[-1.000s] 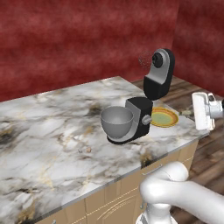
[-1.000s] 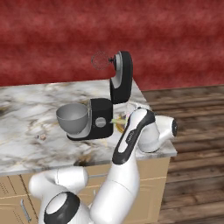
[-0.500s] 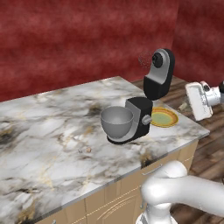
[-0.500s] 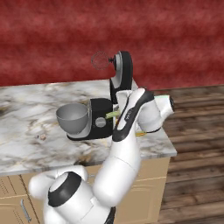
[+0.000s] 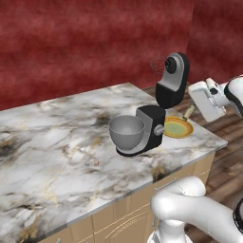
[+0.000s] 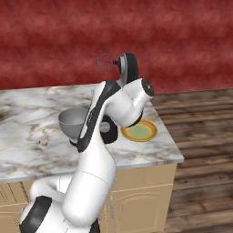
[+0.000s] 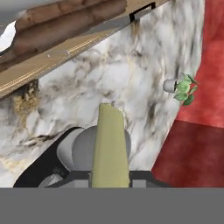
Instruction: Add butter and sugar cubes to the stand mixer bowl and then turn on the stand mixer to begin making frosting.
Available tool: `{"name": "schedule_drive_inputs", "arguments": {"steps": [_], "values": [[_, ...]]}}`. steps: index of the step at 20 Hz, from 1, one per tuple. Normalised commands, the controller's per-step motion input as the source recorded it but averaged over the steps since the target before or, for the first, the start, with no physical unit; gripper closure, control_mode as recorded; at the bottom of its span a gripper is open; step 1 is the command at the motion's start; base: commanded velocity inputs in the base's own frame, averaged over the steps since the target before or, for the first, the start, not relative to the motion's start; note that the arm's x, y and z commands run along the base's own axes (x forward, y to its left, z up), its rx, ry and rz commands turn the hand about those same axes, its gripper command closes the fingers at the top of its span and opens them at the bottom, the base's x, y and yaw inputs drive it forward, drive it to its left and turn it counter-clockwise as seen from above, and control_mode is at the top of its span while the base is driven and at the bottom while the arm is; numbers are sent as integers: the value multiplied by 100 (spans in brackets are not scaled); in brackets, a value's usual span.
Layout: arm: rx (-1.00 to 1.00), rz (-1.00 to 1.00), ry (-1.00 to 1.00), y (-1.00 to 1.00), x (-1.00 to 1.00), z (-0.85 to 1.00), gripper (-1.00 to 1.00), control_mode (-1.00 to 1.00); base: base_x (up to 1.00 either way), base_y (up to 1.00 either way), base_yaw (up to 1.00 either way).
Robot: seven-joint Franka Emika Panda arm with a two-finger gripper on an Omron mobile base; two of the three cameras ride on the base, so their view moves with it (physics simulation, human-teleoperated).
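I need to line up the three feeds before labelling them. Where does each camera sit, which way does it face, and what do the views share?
Left base view: behind the arm's left, facing forward and down at mixer, bowl, plate; white arm lower right.
Right base view: behind its right; arm covers the mixer.
Hand view: along the gripper, which holds butter, toward the bowl.
All share the bowl.

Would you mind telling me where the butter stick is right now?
The butter stick is held in the gripper, rising between its fingertips in the hand view. In the left base view it sits right of the mixer, above the yellow-rimmed plate.
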Motion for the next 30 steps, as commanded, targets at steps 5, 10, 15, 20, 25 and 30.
{"name": "schedule_drive_inputs", "arguments": {"steps": [5,10,15,20,25,30], "values": [[-27,-3,-18,72,-21,16,100,-100,0,0,0],[-21,0,-2,29,6,8,100,-100,0,0,0],[-20,0,3,15,25,3,100,-100,0,0,0],[-24,-3,9,27,28,0,100,-100,0,0,0],[-22,-11,4,42,26,0,100,-100,0,0,0],[-17,-16,0,48,19,0,100,-100,0,0,0]]}}
